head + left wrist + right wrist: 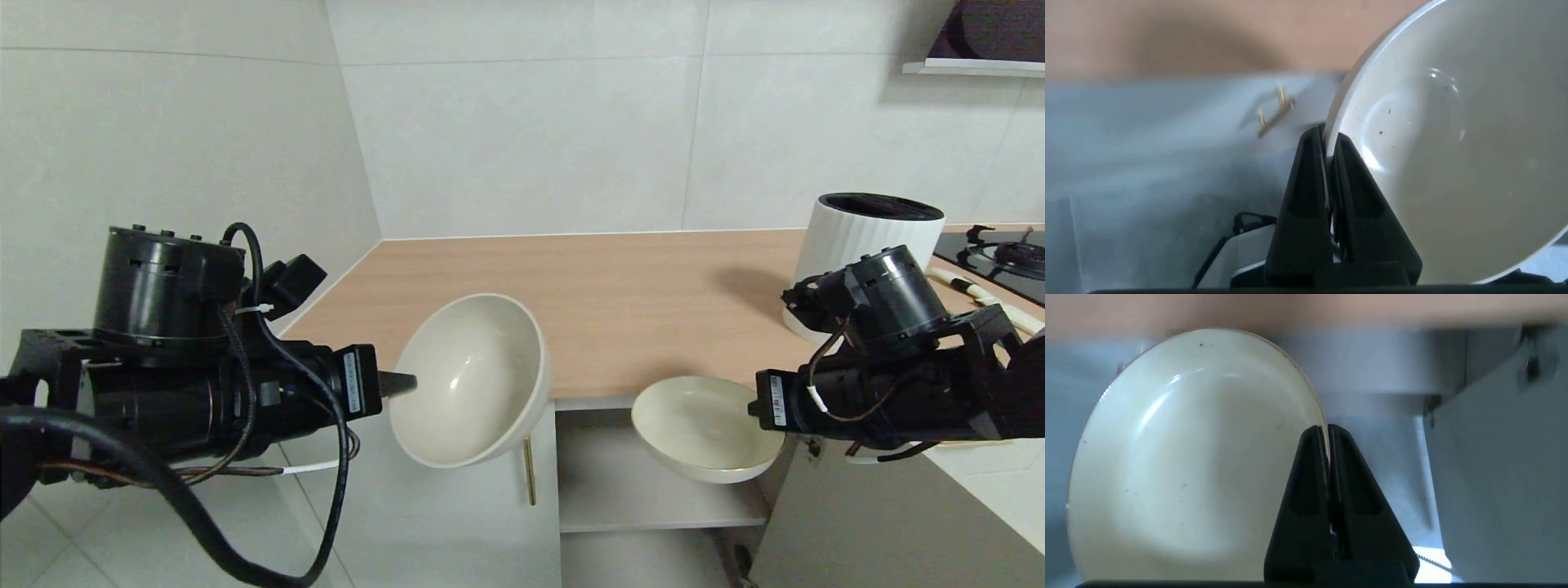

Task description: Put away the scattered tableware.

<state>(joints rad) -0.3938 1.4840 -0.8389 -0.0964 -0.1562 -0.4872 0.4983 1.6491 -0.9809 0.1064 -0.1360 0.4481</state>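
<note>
My left jaws are clenched on the rim of a deep cream bowl (469, 380), one finger inside the wall and one outside. The bowl hangs in the air tipped on its side, with its hollow turned toward the head camera. It sits in front of the counter (612, 294) edge and above a closed white cabinet door (457, 523) that carries a slim brass handle (529, 469). My right jaws are likewise clamped on the rim of a shallow cream plate (702, 425), gripping the edge nearest that arm. The plate lies almost level, tipped a little, and touches nothing else. It hangs just below the counter edge, in front of the open cabinet compartment and above its pale shelf (645, 498). The bowl and plate are near each other but apart, with the bowl higher and to the left. An opened door panel (824, 523) stands on the right side of the compartment. A white ribbed canister (878, 241) with a dark top stands upright on the wood-toned counter, toward its right end. Beyond it, at the far right, is a black hob (1008, 253). Some pale stick-like pieces (976, 290) lie between the canister and the hob, and I cannot tell what they are.
</note>
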